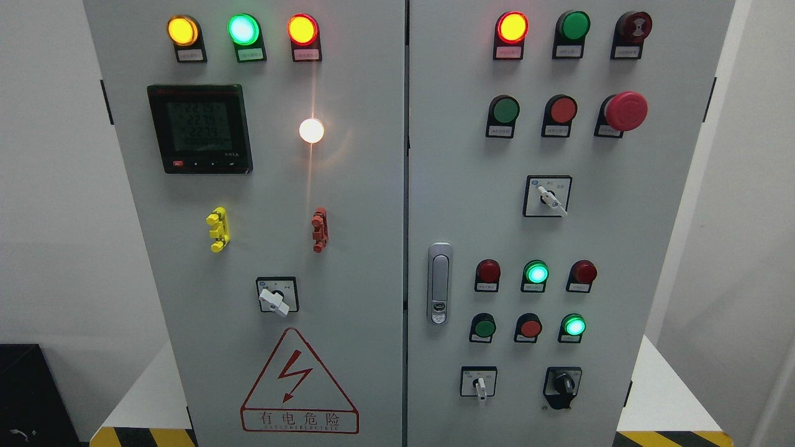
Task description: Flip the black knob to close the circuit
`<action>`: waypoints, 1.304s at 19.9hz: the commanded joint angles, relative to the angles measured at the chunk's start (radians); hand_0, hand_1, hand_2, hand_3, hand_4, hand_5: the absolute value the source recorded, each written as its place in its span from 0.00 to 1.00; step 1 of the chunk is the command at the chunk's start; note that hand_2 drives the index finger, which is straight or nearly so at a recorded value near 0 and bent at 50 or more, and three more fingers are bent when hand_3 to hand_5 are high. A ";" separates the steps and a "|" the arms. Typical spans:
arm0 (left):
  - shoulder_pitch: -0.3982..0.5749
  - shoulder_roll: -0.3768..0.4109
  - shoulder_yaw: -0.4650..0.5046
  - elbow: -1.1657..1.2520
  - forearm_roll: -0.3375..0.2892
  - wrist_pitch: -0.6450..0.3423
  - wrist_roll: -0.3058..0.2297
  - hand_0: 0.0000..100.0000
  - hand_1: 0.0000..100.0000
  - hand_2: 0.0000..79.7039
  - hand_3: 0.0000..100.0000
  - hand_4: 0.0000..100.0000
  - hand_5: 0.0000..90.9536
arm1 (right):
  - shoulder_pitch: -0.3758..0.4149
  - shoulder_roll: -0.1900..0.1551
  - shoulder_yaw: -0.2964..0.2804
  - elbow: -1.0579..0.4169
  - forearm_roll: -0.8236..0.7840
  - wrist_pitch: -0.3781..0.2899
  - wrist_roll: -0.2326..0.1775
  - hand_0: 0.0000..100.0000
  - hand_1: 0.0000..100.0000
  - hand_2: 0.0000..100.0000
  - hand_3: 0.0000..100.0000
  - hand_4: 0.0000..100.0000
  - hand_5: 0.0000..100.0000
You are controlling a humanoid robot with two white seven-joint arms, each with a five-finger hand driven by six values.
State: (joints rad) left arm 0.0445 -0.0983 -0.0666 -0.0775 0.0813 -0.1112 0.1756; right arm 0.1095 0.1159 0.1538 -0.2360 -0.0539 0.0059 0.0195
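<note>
at the lower right corner of the right-hand cabinet door (pixel 658 205) sits the black knob (pixel 564 385), on its own dark plate, just right of a white-handled selector switch (pixel 479 383). neither robot hand shows in the head view, so i cannot tell whether the fingers are spread or curled; the approach looks not yet begun

the main risk, as i judge it, is picking the wrong control. three white-handled selectors share this panel: the one beside the knob, another higher on the same door (pixel 548 196), and one on the left door (pixel 277 295). a reach that drifts left lands on the neighbour instead

the knob is small and low, near the panel's bottom edge, so an arm coming up from below could hide it from the camera just as the fingers close. a loose pinch may slip off without turning it, and a stray finger could press the green lit button (pixel 574 326) just above
</note>
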 commanded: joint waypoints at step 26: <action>0.000 0.000 0.001 -0.001 0.000 -0.001 -0.001 0.12 0.56 0.00 0.00 0.00 0.00 | -0.021 0.001 0.043 -0.055 0.009 -0.006 0.109 0.00 0.05 0.00 0.00 0.04 0.00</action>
State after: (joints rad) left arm 0.0445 -0.0983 -0.0665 -0.0776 0.0813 -0.1112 0.1755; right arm 0.0884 0.1178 0.1615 -0.2145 -0.0489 -0.0023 0.1159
